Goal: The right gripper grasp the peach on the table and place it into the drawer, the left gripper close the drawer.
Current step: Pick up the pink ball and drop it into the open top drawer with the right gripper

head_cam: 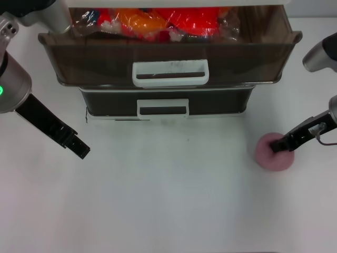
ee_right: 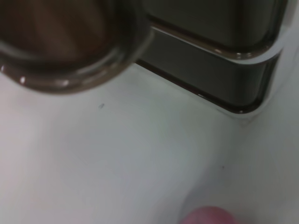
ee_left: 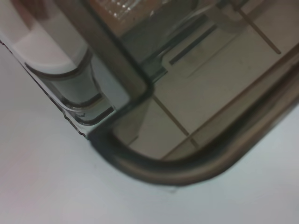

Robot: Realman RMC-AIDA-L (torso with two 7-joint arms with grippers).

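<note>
Head view puts the peach (head_cam: 275,153) on the white surface (head_cam: 168,200), off to the robot's right and a little in front of the drawer stack, with the right gripper (head_cam: 277,146) reaching in from the side and its tips on the fruit's top. Whether those tips are apart around the peach or pressed together on it, I cannot tell. The drawer (head_cam: 168,52) is pulled well out and already holds red and orange packets (head_cam: 158,21). The left gripper (head_cam: 79,148) hangs low over the surface on the robot's left, clear of the drawer front; its state I cannot tell either.

Likely trouble lies in the grip. A round, matte fruit taken high and from one side could roll or squirt out if the tips sit above its widest part. If it is lifted loosely, it could drop short of the drawer's front wall. The packets leave little bare floor inside, so the peach may perch and foul the closing push.
</note>
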